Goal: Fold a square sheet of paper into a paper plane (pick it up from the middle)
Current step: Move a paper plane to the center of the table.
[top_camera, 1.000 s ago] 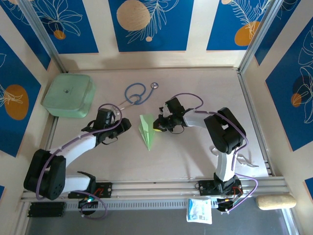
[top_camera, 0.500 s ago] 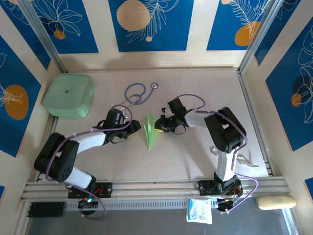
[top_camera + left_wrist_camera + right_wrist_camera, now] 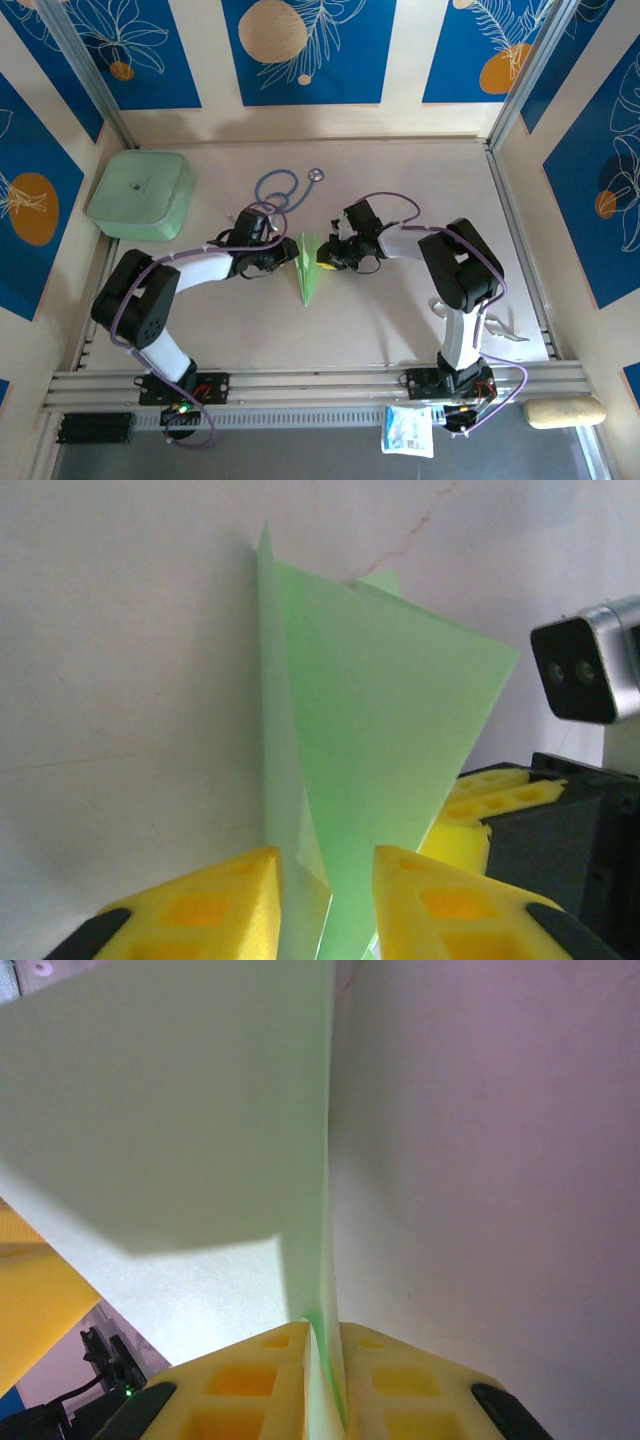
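Note:
The square sheet of paper is folded into the paper plane (image 3: 307,270), a narrow pale green dart standing on edge at mid-table, nose toward the near edge. My right gripper (image 3: 322,258) holds its right side. In the right wrist view my right gripper (image 3: 322,1370) is shut on the thin green paper plane (image 3: 200,1110). My left gripper (image 3: 288,258) is at the plane's left side. In the left wrist view my left gripper (image 3: 327,900) stands open a narrow way, with the splayed layers of the paper plane (image 3: 380,740) between its yellow fingers (image 3: 210,905). The right gripper's yellow fingers (image 3: 480,800) show behind the paper.
A mint-green box (image 3: 140,193) sits at the far left. A blue stethoscope (image 3: 280,188) lies just beyond the grippers. A white packet (image 3: 408,430) and a beige roll (image 3: 565,411) lie past the near rail. Side walls close in the table.
My left gripper has moved right up to the paper and narrowed its jaws around it. The paper went from a wider shape to a narrow upright fold. The right gripper has hardly moved.

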Robot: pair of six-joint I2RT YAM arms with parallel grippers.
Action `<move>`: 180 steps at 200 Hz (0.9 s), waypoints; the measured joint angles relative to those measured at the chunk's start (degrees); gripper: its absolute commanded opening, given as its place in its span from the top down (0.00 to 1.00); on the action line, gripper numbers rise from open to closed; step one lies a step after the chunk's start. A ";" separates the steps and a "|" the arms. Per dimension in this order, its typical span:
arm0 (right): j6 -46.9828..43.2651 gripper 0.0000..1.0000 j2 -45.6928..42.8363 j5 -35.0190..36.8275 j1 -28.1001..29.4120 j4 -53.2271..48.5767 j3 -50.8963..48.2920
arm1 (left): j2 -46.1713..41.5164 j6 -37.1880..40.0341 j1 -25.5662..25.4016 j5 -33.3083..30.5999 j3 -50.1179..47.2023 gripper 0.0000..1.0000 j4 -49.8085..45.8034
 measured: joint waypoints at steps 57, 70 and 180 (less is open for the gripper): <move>0.07 0.88 0.55 -0.68 -0.61 -0.07 0.02 | 3.19 0.17 -0.11 -0.11 1.81 0.97 -2.25; 0.07 0.90 0.68 -0.68 -0.90 -0.04 0.02 | 3.19 0.09 -0.15 -0.46 2.05 1.00 -2.75; 0.83 0.93 -0.96 0.33 -2.23 0.11 -1.81 | -5.07 -3.28 -0.15 -7.45 -4.39 1.00 -2.82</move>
